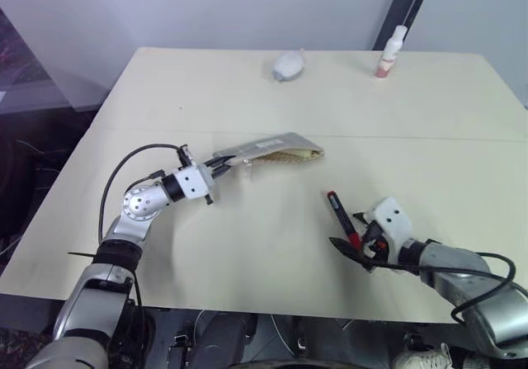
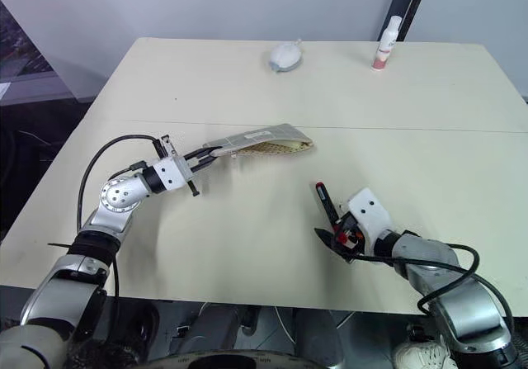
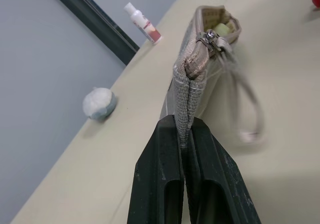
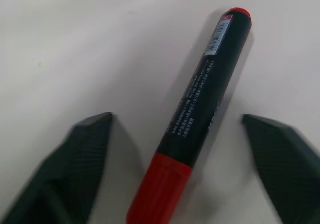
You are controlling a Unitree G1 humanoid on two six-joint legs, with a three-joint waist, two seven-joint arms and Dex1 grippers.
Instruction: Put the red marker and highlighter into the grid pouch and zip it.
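Observation:
The grid pouch [image 1: 272,148] hangs just above the table, pinched at its near end by my left gripper [image 1: 223,162], which is shut on the fabric edge [image 3: 184,98]. Its far end gapes open, and the pale-yellow highlighter [image 3: 220,29] sits inside beside the zipper pull [image 3: 212,37]. The red marker [image 1: 340,217] lies on the table at the front right, black barrel with a red cap [image 4: 161,189]. My right gripper [image 1: 350,234] is down over it, open, one finger [image 4: 82,149] on each side and neither touching it.
A white-and-pink bottle [image 1: 389,54] stands at the table's far edge, with a small grey-white lump [image 1: 289,65] to its left. A dark pole [image 1: 404,10] rises behind the table. The table's front edge [image 1: 247,307] runs close under both arms.

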